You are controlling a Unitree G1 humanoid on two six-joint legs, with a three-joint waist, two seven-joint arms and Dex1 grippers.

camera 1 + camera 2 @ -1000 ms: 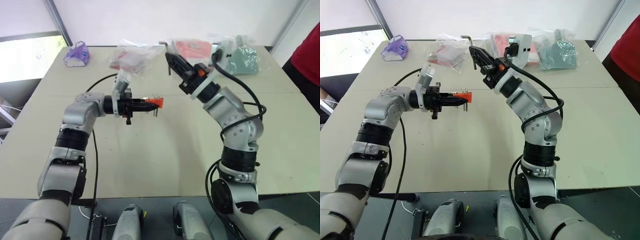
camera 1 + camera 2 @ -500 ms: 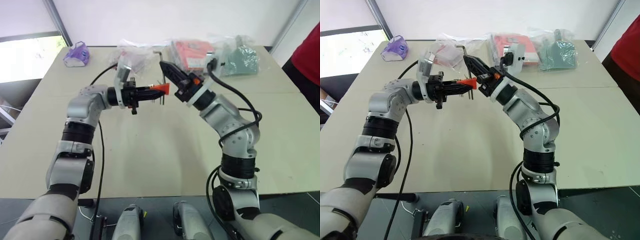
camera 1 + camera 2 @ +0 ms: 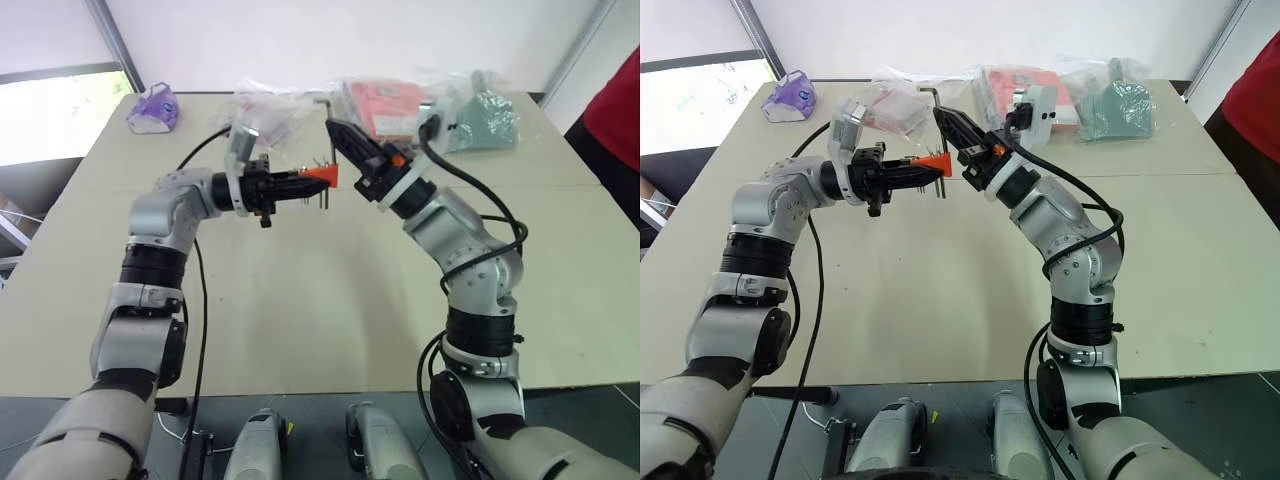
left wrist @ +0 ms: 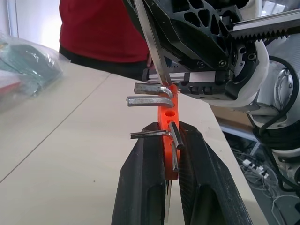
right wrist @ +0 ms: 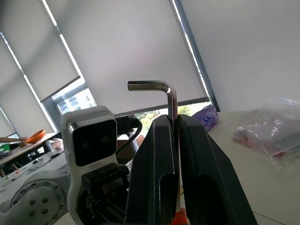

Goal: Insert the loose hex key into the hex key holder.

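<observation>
My left fingers (image 4: 169, 140) clamped on the orange hex key holder (image 4: 168, 117), held level above the surface (image 3: 330, 300), its keys sticking out sideways. My right fingers (image 5: 176, 123) pinch the loose hex key (image 5: 165, 93), bent end up. Its lower tip meets the holder's top end.

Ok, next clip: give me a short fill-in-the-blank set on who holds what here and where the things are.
1. The left gripper is shut on the ____ hex key holder.
2. The right gripper is shut on the loose ____.
3. Both things are held ____ the table, not resting on it.
4. The person standing beside the table wears a ____ top.

Missing words: orange; hex key; above; red
</observation>
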